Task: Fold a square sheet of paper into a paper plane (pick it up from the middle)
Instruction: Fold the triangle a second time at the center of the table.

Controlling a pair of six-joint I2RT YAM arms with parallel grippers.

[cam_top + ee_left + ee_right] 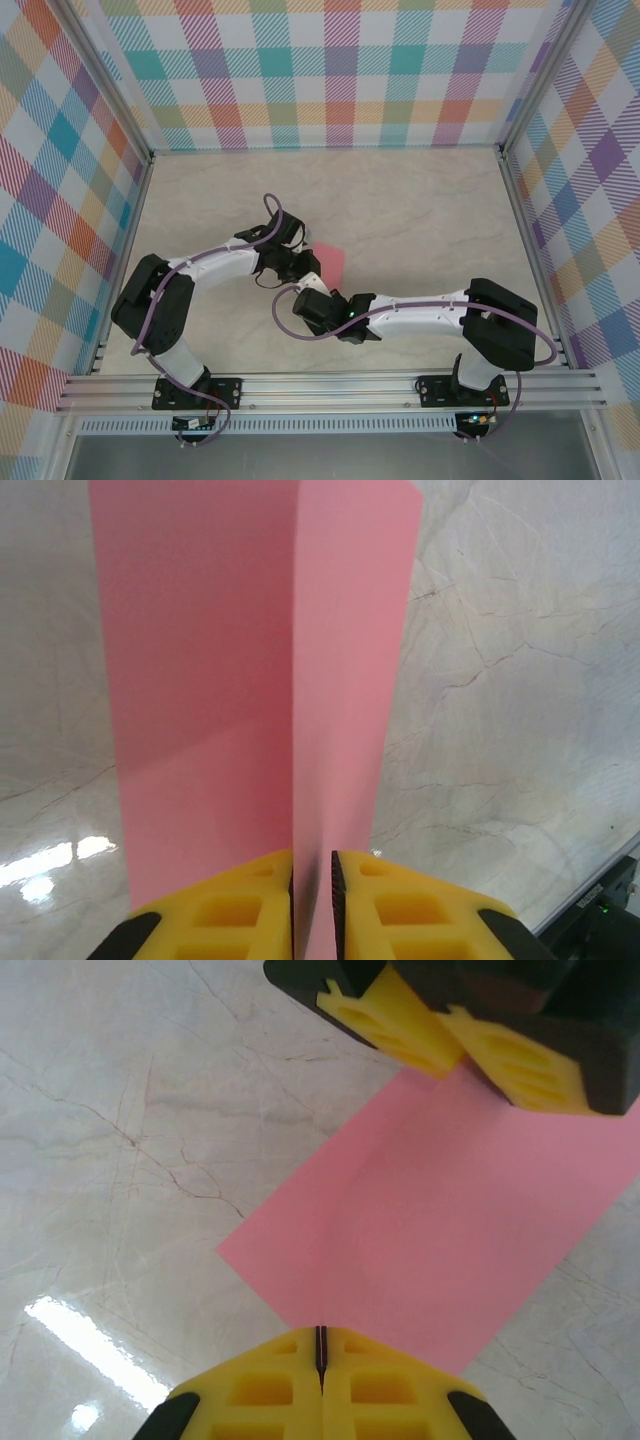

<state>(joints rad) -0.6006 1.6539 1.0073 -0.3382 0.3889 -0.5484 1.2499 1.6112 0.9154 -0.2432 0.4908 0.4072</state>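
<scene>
- Top external view: the two claws meet mid-counter (420, 200), tips close together. The square sheet of paper (332, 262) lies just past the left claw (297, 264), on the side away from its arm, and just ahead of the right claw (318, 290). Only one salmon-pink patch shows between the dark wrists. The jaws are too small to read here.
- Left wrist view: the left claw (313, 885) has its yellow jaws a narrow slot apart. The square sheet of paper (200, 680) runs straight out ahead of the tips, with a raised centre fold lined up on that slot, and pink shows inside the gap. One panel slopes down to each side of the ridge. The slot looks wider than the paper, so I judge a loose guide on the crease, not a firm clamp. The marbled counter (510, 700) lies to either side.
- Right wrist view: the right claw (321, 1345) has its jaws pressed flat together, pinching the near edge of the square sheet of paper (430, 1230) at the tips. A faint crease runs forward from the pinch. The left claw (452, 1052) sits at the far edge, directly opposite, with its tips at the paper. The counter (120, 1110) lies bare to the left of the pinch.
- Judgement: the two claws work opposite ends of one centre line. The right claw anchors and pinches the fold at its end, and the left claw is set on the ridge at the other. This placement suits setting the first middle crease, so the plane is at an early stage. The risk is that the loosely held end slips and skews the crease.
</scene>
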